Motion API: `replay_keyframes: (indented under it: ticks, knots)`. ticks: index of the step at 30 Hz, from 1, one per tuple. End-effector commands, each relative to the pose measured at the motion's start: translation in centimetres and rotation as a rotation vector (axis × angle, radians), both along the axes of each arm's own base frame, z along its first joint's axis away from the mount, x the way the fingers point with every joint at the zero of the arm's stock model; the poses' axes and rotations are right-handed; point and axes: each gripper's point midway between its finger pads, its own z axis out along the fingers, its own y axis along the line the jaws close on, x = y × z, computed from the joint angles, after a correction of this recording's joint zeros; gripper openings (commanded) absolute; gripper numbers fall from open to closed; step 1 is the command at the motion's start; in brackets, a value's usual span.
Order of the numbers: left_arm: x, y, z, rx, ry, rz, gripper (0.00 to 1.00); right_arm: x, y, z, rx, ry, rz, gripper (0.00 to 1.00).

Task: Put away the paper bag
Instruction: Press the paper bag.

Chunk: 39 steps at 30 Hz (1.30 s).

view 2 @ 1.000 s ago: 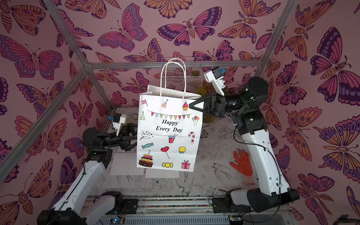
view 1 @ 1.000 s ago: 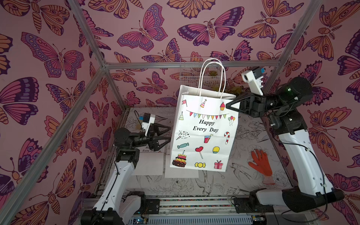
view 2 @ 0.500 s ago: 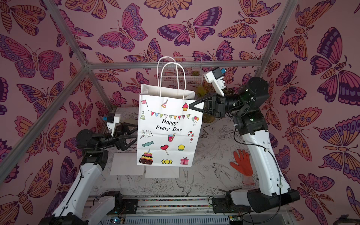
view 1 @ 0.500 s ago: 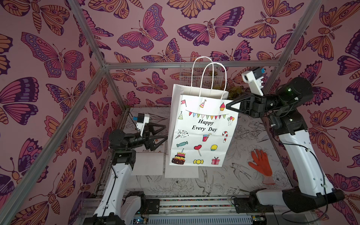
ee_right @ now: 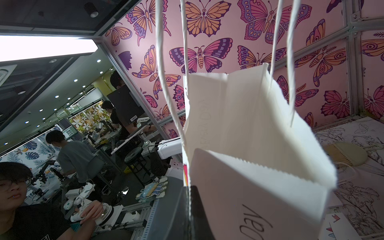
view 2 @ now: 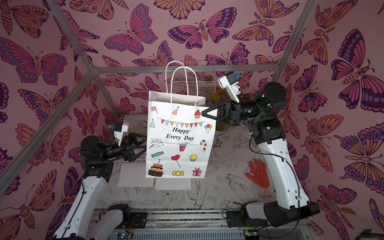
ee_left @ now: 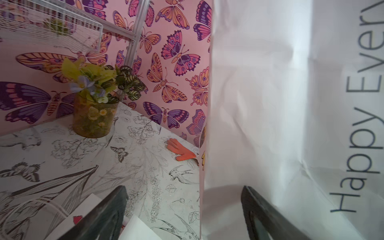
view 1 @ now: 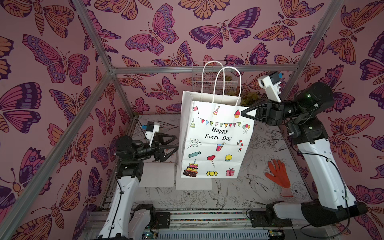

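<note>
Light, crease-prone paper bag (view 1: 214, 145) hangs mid-frame above the surface (view 1: 266, 141), its upper-right rim corner pinched in the clenched right hand (view 1: 244, 113); left hand (view 1: 176, 143) spread, empty, beside its stiffer side fold.

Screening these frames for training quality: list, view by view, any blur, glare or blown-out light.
In both top views the paper bag is sharp and evenly lit, its print legible. In the left wrist view the close bag looks soft and the left gripper is out of focus. In the right wrist view the ceiling light is blown out and the bag's rim corner smears.
</note>
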Motion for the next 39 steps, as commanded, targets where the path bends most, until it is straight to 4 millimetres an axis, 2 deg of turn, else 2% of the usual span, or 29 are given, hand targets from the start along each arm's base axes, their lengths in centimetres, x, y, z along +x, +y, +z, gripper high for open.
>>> replay_keyframes:
  ticks: [1, 14, 20, 24, 27, 34, 39]
  knots:
    - [-0.9, -1.2, -0.1, 0.013, -0.001, -0.111, 0.89, -0.7, 0.0, 0.5, 0.010, -0.045, 0.008, 0.00]
    - [-2.8, -3.1, 1.6, 0.015, -0.081, -0.183, 0.89, -0.4, 0.4, -0.7, 0.005, -0.021, 0.013, 0.00]
    - [-4.4, -3.9, 2.9, 0.012, -0.141, -0.217, 0.89, -0.3, 0.4, -0.8, 0.004, -0.017, 0.015, 0.00]
    - [-3.5, -4.0, 3.2, 0.004, -0.134, -0.179, 0.88, -0.5, 0.4, -0.9, 0.004, -0.018, 0.015, 0.00]
    - [-2.5, -3.6, 4.6, -0.020, -0.160, -0.092, 0.88, -0.6, 0.3, -1.3, 0.000, -0.003, 0.011, 0.00]
    - [-1.5, -2.6, 9.3, -0.185, -0.225, 0.046, 0.87, 0.3, 0.7, -4.3, -0.023, 0.073, -0.001, 0.00]
    - [-1.5, -2.2, 10.7, -0.261, -0.221, 0.039, 0.88, 0.8, 0.9, -5.8, -0.035, 0.102, -0.013, 0.00]
